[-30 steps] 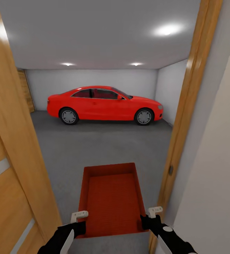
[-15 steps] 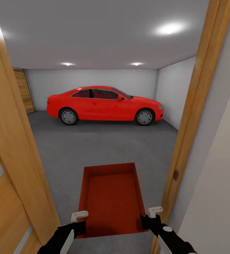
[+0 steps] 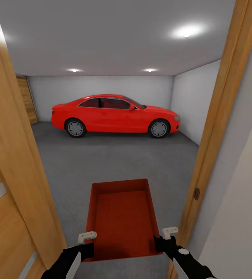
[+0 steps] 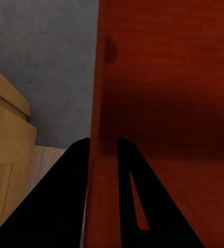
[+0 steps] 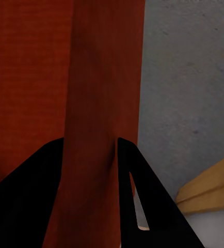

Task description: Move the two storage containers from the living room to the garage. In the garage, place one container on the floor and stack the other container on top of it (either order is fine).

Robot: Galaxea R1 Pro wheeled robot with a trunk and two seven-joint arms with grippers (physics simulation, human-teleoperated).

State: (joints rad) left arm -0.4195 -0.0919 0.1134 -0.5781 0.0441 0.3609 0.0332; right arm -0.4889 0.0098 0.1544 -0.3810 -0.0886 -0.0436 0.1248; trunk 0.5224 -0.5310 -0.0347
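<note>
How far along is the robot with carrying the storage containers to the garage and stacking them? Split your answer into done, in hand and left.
Done: one orange-red container has reached the garage doorway.
In hand: the left gripper and right gripper each clamp a side wall of it, carried above the grey garage floor, with the red car ahead.
Left: set it on that floor. No second container is on the visible floor, so stacking is not yet done.

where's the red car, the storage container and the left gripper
red car (image 3: 114, 115), head view, on its side door
storage container (image 3: 122, 221), head view, on its inner floor
left gripper (image 4: 102, 150), left wrist view, between the fingertips straddling the container wall
</note>
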